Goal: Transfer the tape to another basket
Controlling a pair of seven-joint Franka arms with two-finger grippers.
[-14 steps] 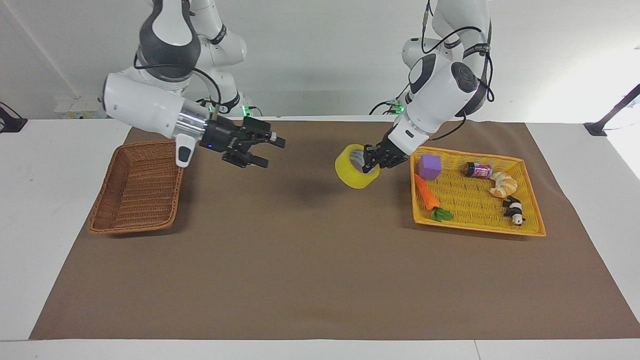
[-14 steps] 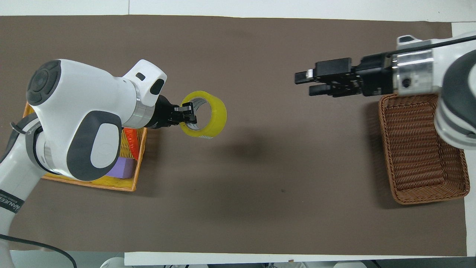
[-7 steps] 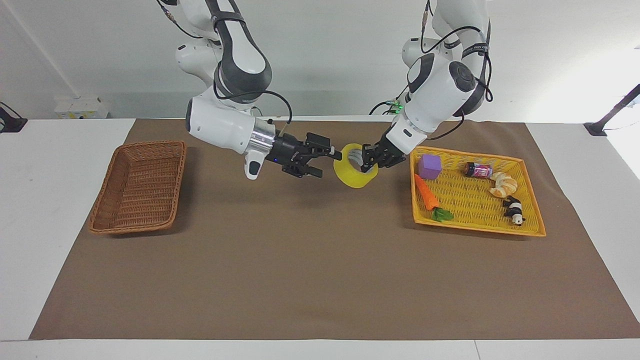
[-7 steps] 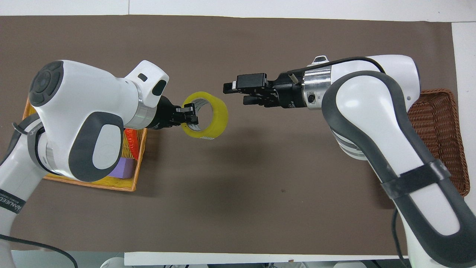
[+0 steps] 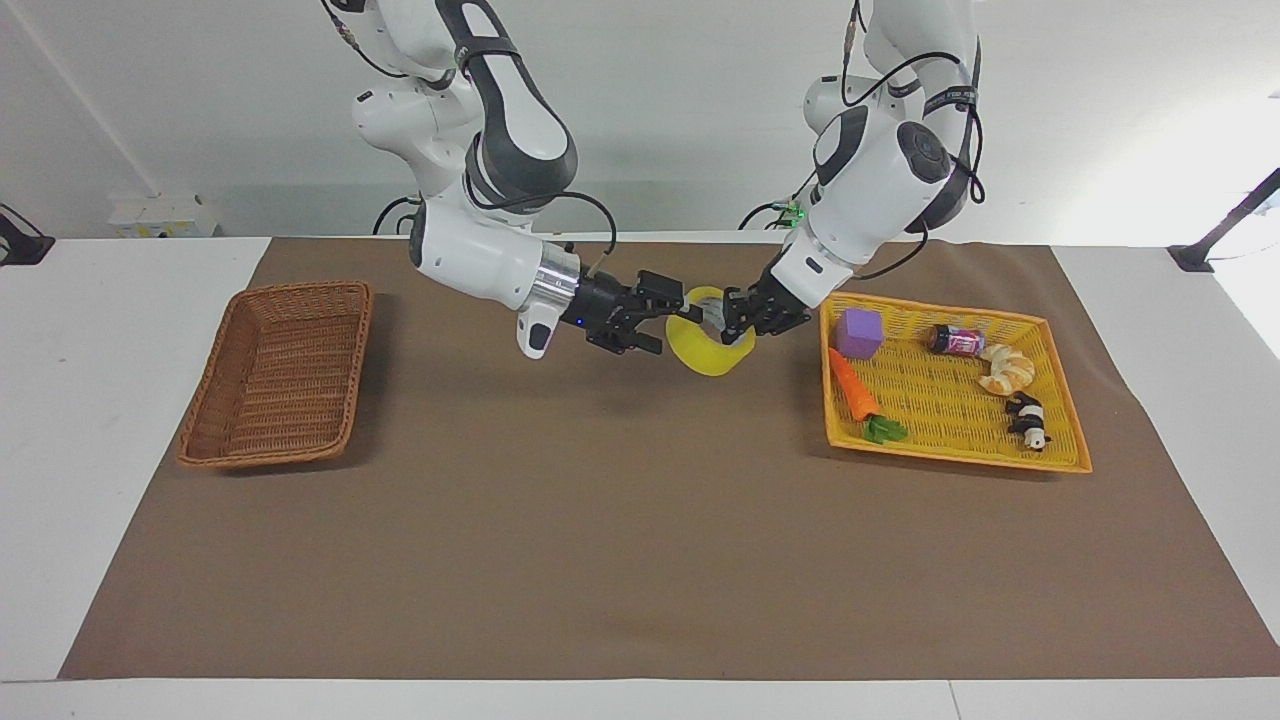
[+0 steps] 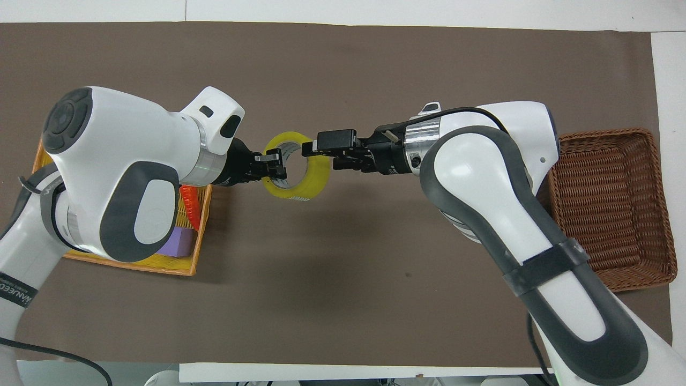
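Observation:
The yellow tape (image 5: pixel 712 352) hangs in the air over the brown mat, between the two baskets; it also shows in the overhead view (image 6: pixel 317 174). My left gripper (image 5: pixel 735 314) is shut on the roll's rim at the end toward the yellow tray, as the overhead view (image 6: pixel 274 164) shows too. My right gripper (image 5: pixel 668 318) is open at the roll's other end, one finger on each side of the rim (image 6: pixel 321 153). The brown wicker basket (image 5: pixel 280 370) stands empty at the right arm's end of the table (image 6: pixel 611 209).
A flat yellow woven tray (image 5: pixel 950 455) at the left arm's end holds a purple cube (image 5: pixel 860 333), a toy carrot (image 5: pixel 853 385), a small can (image 5: pixel 955 340), a croissant (image 5: pixel 1005 368) and a toy panda (image 5: pixel 1028 420).
My right arm swung from over the wicker basket across the mat to the tape, and its open fingers now straddle the rim. My left gripper and the tape stayed in place.

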